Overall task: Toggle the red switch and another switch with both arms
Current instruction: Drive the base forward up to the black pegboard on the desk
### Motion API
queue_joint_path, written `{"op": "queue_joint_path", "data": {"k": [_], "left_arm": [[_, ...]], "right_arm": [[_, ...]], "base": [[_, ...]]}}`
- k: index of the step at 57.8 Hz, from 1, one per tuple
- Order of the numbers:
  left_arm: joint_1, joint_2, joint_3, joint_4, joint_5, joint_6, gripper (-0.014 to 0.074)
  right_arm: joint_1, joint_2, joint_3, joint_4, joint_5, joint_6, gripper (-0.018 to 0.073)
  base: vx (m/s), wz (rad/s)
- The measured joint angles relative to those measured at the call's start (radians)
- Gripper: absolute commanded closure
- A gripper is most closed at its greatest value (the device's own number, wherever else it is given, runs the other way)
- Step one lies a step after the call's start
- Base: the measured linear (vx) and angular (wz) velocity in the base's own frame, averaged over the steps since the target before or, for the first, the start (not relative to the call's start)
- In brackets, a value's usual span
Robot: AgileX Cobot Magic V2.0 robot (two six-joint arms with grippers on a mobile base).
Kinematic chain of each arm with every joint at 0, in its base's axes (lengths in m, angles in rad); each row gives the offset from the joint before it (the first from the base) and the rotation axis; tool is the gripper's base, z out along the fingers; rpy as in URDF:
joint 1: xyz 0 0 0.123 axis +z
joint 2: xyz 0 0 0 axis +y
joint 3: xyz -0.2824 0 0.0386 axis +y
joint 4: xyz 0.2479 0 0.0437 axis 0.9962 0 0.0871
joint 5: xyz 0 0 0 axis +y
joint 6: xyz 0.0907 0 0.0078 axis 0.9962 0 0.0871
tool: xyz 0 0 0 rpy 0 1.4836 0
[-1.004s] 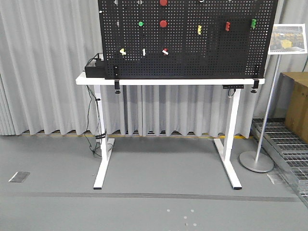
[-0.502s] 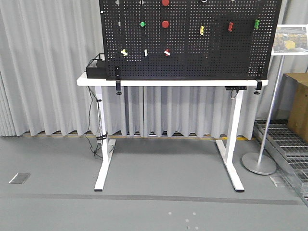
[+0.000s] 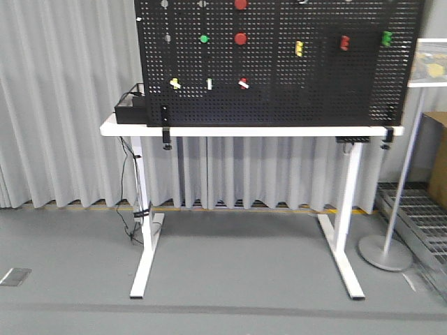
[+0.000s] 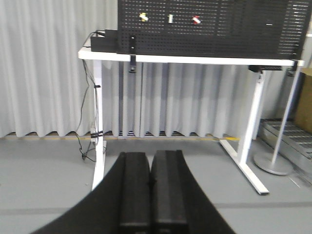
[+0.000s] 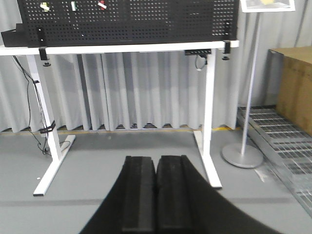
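Note:
The red switch (image 3: 243, 84) is a small red toggle with a white tip, low on the black pegboard (image 3: 314, 91). Left of it in the same row are a green-white switch (image 3: 209, 84) and a yellow one (image 3: 174, 83). In the left wrist view the red switch (image 4: 196, 20) shows far ahead and above my left gripper (image 4: 150, 155), which is shut on nothing. The right wrist view has the red switch (image 5: 103, 5) at its top edge, and my right gripper (image 5: 156, 158) is shut and empty, low over the floor. Neither gripper shows in the front view.
The pegboard stands on a white table (image 3: 126, 130) with a black box (image 3: 130, 109) at its left end and cables hanging down. Big round red buttons (image 3: 241, 38) and other coloured parts sit higher on the board. A sign stand (image 3: 385, 252), floor grating and a cardboard box are at the right.
The table and pegboard look larger and have shifted in the front view, as the base has come closer. Both grippers stay out of that view.

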Motion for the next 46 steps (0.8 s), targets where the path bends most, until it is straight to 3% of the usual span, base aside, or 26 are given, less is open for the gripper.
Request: {"op": "queue_joint_path", "data": {"k": [46], "left_arm": [[0.000, 0.000, 0.000, 0.000, 0.000, 0.000, 0.0594]], "right_arm": [[0.000, 0.000, 0.000, 0.000, 0.000, 0.000, 0.0565]], "base": [[0.49, 0.04]]}}
